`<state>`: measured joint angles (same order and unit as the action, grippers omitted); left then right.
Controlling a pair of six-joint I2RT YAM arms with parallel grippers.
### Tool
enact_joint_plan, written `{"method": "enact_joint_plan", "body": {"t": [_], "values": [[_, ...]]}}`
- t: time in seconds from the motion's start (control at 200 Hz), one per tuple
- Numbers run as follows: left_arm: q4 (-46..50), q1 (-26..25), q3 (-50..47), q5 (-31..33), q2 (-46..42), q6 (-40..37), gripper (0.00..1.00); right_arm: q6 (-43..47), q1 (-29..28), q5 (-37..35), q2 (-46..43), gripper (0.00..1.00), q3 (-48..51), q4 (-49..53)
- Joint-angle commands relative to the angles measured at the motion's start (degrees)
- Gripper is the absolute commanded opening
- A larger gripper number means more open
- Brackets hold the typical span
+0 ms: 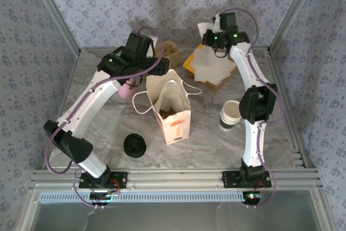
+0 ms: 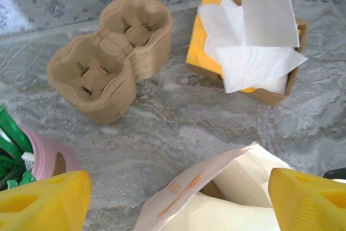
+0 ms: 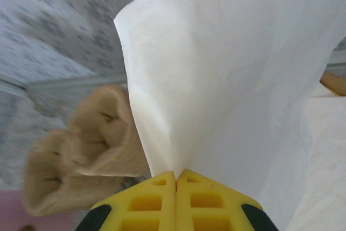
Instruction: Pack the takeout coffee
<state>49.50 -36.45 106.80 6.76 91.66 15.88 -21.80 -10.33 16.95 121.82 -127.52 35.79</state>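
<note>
Coffee likely the dark shape low in bag, unsure. Right hand pinched shut on napkin, held up over its box, probably to go in the bag. Left hand wide and empty by bag mouth.

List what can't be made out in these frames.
- Paper bag contents: a dark shape inside in the top view, too small to identify; left wrist view cuts the opening at its bottom edge.
- Pink holder: cut by the left wrist view's left edge; mostly under the left arm from the top.
- Cup carriers: blurred in the right wrist view, partly behind the held napkin.
</note>
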Motion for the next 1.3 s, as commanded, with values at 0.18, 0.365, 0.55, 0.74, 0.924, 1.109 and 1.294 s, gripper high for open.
{"method": "enact_joint_plan", "body": {"t": [0.18, 0.365, 0.55, 0.74, 0.924, 1.109, 1.294], "values": [[-3.5, -7.1, 6.1, -1.8, -2.2, -8.8, 0.91, -17.1, 3.5, 17.5, -14.6, 0.00, 7.8, -12.8], [-16.8, -17.1, -3.0, 5.6, -8.1, -17.0, 1.00, -31.2, 2.0, 22.5, -23.9, 0.00, 13.7, -24.2], [-31.9, -22.3, -13.0, 13.5, -14.9, -16.6, 1.00, -36.5, -2.3, 21.1, -33.3, 0.00, 17.3, -25.6], [-43.8, -27.5, -19.7, 18.6, -18.7, -24.8, 1.00, -41.7, -7.8, 18.9, -39.7, 0.00, 20.4, -27.2], [-51.9, -31.0, -21.7, 23.8, -18.9, -32.8, 1.00, -45.3, -11.2, 16.3, -44.5, 0.00, 22.9, -27.4], [-54.5, -31.3, -21.3, 27.2, -18.4, -38.2, 0.92, -48.8, -13.0, 14.8, -48.0, 0.00, 25.8, -28.7], [-53.7, -31.2, -20.2, 27.6, -17.4, -39.8, 0.54, -51.9, -13.9, 13.6, -50.2, 0.00, 28.4, -30.7]]}}
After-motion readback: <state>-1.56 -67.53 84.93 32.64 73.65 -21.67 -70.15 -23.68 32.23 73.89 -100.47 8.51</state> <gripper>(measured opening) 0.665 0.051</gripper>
